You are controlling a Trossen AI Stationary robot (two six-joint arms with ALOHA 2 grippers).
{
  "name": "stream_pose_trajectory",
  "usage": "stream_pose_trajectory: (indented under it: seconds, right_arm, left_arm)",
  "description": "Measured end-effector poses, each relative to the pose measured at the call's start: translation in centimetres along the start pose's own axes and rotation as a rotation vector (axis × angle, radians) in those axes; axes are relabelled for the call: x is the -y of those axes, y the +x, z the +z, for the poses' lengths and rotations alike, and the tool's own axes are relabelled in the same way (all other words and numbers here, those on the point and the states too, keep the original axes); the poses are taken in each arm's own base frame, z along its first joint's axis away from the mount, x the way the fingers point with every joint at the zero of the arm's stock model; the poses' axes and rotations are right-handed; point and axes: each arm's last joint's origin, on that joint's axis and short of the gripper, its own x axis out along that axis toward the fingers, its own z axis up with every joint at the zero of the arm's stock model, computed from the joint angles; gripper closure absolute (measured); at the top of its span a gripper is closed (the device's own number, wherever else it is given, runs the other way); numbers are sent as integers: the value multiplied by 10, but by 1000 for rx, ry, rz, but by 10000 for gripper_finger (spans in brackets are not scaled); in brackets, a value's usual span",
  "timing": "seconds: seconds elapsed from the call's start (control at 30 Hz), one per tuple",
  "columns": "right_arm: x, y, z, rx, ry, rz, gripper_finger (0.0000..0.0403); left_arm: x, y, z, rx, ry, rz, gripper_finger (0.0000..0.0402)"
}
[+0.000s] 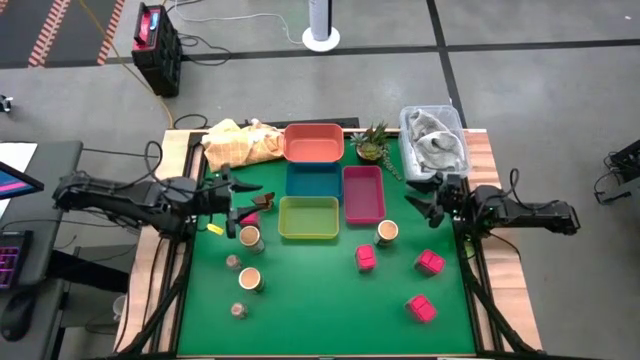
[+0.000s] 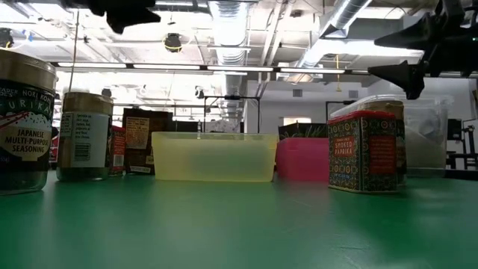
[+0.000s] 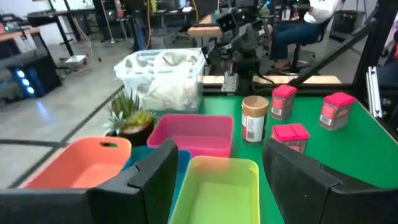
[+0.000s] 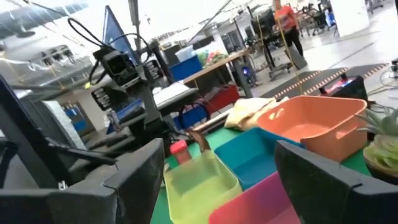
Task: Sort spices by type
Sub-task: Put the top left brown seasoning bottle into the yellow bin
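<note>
Nearest the bottom edge of the high view, the spices are standing loose on the green counter (image 1: 320, 320), spread apart so that each can be approached singly. A pink packet (image 1: 421, 308) is lying at lower right, with two more pink packets (image 1: 430, 262) (image 1: 366, 258) above it. At lower left, a tiny brownish jar (image 1: 239, 309) and a cream-topped jar (image 1: 250, 279) are waiting, with another small jar (image 1: 233, 262) and a cream-topped jar (image 1: 250, 238) beyond. A further cream-topped jar (image 1: 387, 233) is standing at centre right.

Behind them, the trays are sitting grouped at frame centre, apparently as sorting targets: the yellow-green tray (image 1: 308, 217), magenta tray (image 1: 363, 193), blue tray (image 1: 313, 181) and, farthest, the orange tray (image 1: 313, 142). All are showing empty, so sorting appears not yet begun.

The left hand (image 1: 236, 207) is hovering at centre left, fingers spread and holding nothing. The right hand (image 1: 425, 195) is hovering at centre right, likewise spread and empty. Both are probably staged beside their nearest containers.
</note>
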Motion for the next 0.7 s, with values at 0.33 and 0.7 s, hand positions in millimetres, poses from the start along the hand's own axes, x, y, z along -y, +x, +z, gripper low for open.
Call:
stream_pose_trajectory:
  seconds: [0.33, 0.7]
  right_arm:
    - [0, 5, 10, 111, -109, -47, 76]
    - [-17, 24, 38, -43, -360, -106, 76]
  left_arm:
    - [-4, -1, 14, 32, -90, 76, 178]
    - [-14, 39, 0, -163, -165, 125, 178]
